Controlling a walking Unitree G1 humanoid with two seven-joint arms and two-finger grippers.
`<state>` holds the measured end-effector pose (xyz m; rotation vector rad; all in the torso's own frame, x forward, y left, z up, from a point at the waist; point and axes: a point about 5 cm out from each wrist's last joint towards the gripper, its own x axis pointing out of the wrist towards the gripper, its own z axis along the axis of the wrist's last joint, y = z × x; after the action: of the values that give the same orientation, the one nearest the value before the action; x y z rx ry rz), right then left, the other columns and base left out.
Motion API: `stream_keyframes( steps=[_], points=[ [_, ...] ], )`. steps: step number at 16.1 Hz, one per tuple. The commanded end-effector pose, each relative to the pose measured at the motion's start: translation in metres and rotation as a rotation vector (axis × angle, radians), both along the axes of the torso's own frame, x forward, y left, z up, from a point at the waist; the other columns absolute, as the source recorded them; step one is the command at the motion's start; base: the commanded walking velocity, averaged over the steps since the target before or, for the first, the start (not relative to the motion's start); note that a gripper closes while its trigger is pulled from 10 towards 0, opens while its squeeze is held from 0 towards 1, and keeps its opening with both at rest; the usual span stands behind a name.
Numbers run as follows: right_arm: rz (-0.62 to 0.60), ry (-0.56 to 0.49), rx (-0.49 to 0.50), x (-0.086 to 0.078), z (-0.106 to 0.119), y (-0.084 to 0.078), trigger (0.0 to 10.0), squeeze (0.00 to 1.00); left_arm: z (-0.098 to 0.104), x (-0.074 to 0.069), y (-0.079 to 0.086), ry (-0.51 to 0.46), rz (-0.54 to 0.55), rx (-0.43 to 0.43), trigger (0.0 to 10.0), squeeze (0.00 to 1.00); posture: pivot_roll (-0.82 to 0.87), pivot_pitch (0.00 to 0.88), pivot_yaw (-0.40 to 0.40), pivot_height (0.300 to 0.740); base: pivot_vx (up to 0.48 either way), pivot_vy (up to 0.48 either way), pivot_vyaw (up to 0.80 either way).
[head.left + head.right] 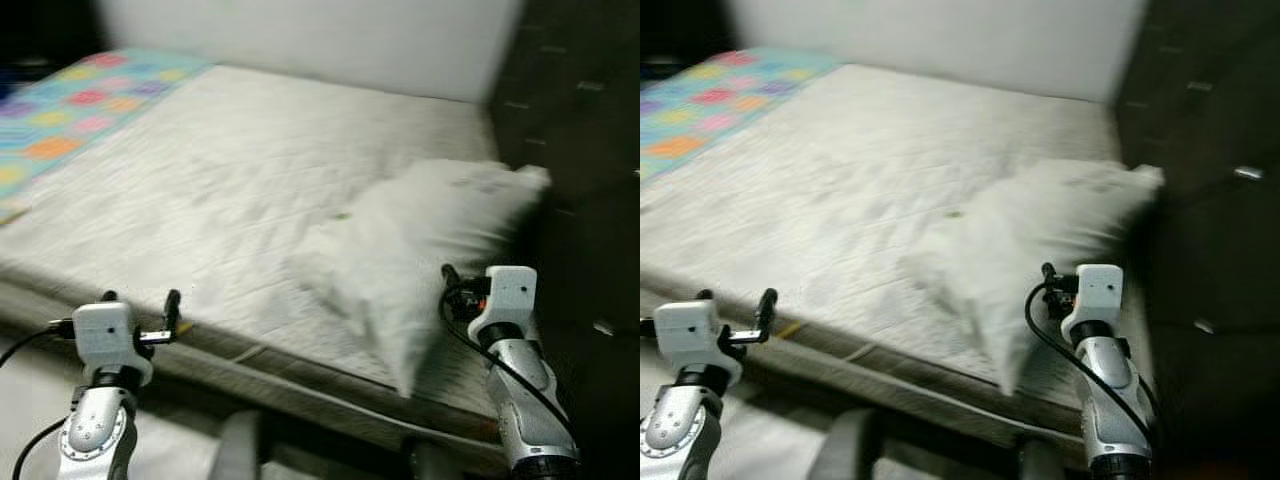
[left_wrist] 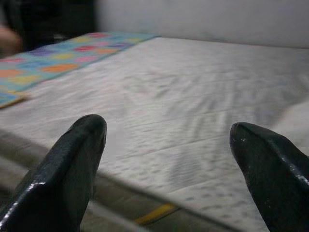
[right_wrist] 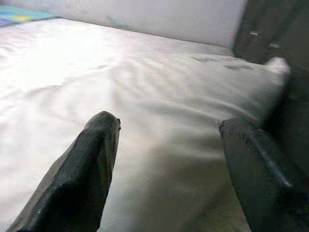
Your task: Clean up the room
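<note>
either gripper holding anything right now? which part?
Nothing held. The left gripper is open above the near edge of the mattress; the right gripper is open, pointed at the white pillow, not gripping it.

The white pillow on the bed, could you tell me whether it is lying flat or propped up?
Lying down, slumped rather than flat: the pillow rests lengthwise on the mattress, rumpled, one corner hanging over the near edge.

A white pillow [image 1: 420,250] is lying on the bed [image 1: 230,170], near its front edge and close to the dark wall on the robot's right. It is sitting crumpled and slightly askew, one corner pointing toward the bed's front edge and another reaching toward the dark wall. A colourful patterned blanket [image 1: 70,110] is lying flat at the bed's far left.
</note>
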<state>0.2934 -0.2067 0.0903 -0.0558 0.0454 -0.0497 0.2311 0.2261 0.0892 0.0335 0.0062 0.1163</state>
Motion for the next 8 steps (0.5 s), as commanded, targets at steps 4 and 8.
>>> stream_keyframes(
  steps=[4, 8],
  points=[
    [0.441, 0.228, 0.071, 0.0236, -0.0328, 0.0919, 10.0, 0.0, -0.0184, 0.0855, -0.0763, 0.148, -0.184, -0.299, 10.0, 0.0, 0.02, 0.099, 0.0, 0.583, 0.0, 0.0, 0.55],
    [0.444, 0.255, 0.058, 0.0232, -0.0357, 0.0923, 10.0, 0.0, -0.0186, 0.0848, -0.0759, 0.148, -0.184, -0.302, 10.0, 0.0, 0.02, 0.102, 0.003, 0.583, 0.0, 0.0, 0.0]
  ],
)
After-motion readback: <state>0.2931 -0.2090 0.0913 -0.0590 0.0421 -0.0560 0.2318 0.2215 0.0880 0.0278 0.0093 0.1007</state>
